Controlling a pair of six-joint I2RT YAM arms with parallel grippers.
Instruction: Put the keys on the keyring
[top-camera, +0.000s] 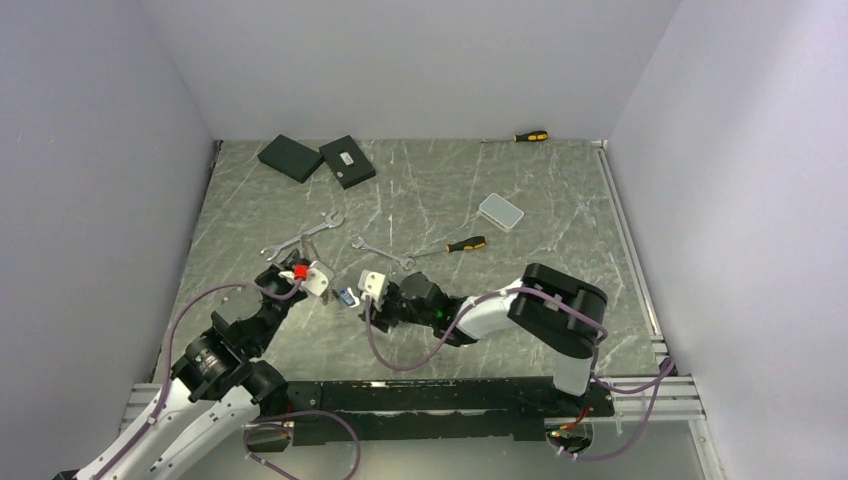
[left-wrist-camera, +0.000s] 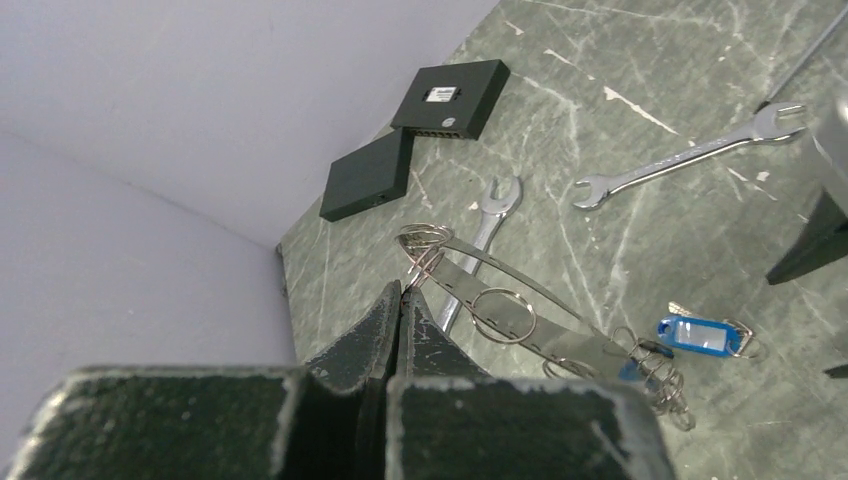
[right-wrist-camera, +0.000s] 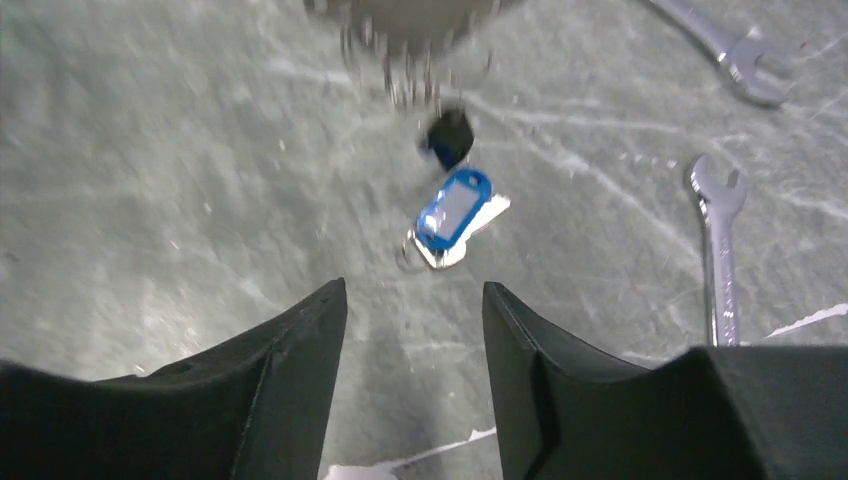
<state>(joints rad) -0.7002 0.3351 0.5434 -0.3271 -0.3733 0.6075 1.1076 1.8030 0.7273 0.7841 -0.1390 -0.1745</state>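
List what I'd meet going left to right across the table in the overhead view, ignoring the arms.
Plain black box → labelled black box → right spanner → nearer screwdriver → white case. Left out for overlapping others: left spanner, blue key tag, far screwdriver.

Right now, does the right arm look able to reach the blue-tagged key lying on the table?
Probably yes. The right gripper stands open just short of the blue-tagged key, bare table between them. The ringed metal strip pinched by the left gripper hangs close beyond and might crowd it.
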